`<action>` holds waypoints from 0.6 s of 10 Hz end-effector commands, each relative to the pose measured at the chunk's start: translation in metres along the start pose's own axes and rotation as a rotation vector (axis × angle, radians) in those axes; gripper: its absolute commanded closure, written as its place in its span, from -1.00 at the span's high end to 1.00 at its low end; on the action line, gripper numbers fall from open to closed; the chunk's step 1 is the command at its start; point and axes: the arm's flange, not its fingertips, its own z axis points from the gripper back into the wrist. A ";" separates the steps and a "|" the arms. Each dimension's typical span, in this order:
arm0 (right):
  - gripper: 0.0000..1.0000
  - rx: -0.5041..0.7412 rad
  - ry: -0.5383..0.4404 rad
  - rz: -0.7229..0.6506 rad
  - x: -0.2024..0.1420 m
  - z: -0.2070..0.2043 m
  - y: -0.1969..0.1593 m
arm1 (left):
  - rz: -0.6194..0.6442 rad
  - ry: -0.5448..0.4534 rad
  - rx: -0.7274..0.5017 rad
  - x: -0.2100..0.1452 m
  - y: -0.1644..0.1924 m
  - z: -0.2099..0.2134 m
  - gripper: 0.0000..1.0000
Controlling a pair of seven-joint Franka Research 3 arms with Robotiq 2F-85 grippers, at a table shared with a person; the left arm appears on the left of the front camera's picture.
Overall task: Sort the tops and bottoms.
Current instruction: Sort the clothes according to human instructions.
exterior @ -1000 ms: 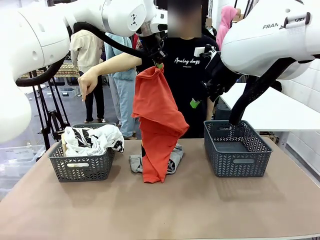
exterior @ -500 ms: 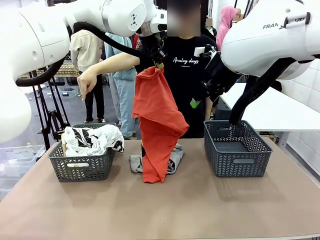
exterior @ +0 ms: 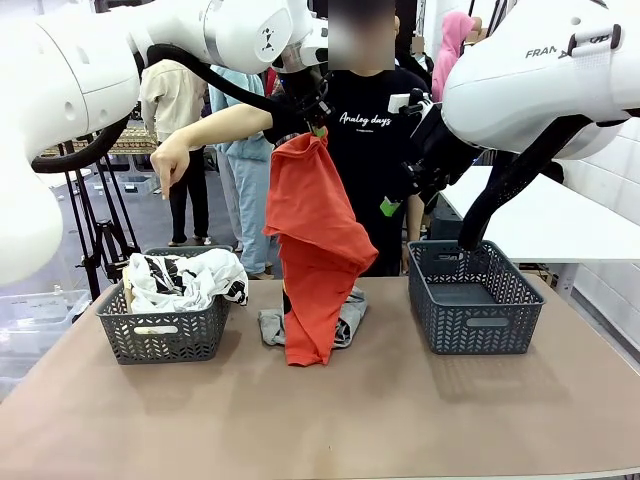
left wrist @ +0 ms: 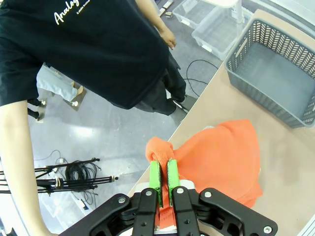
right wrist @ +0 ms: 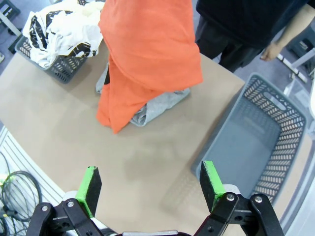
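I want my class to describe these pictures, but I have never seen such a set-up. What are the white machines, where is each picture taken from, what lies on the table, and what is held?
The white machines are two robot arms at a table, facing a person in a black T-shirt. The wide picture comes from a fixed camera between the arms; the other two come from cameras on each wrist, looking along that arm's gripper. The left gripper is shut on an orange-red garment, which hangs down to the table in front of a light grey garment. The right gripper is open and empty. The left basket holds a white garment with black print; the right basket is empty. The person's hand points downward above the left basket.
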 end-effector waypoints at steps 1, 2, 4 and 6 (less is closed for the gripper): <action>1.00 0.002 0.010 -0.005 -0.005 -0.001 0.000 | -0.028 -0.032 0.083 0.005 0.012 0.041 -1.00; 1.00 0.002 0.010 -0.005 -0.005 -0.001 0.000 | -0.050 -0.040 0.148 0.007 0.023 0.081 -1.00; 1.00 0.002 0.010 -0.005 -0.005 -0.001 0.000 | -0.006 -0.076 0.219 -0.003 0.036 0.156 -1.00; 1.00 0.002 0.010 -0.005 -0.005 -0.001 0.000 | 0.022 -0.046 0.285 -0.026 0.033 0.201 -1.00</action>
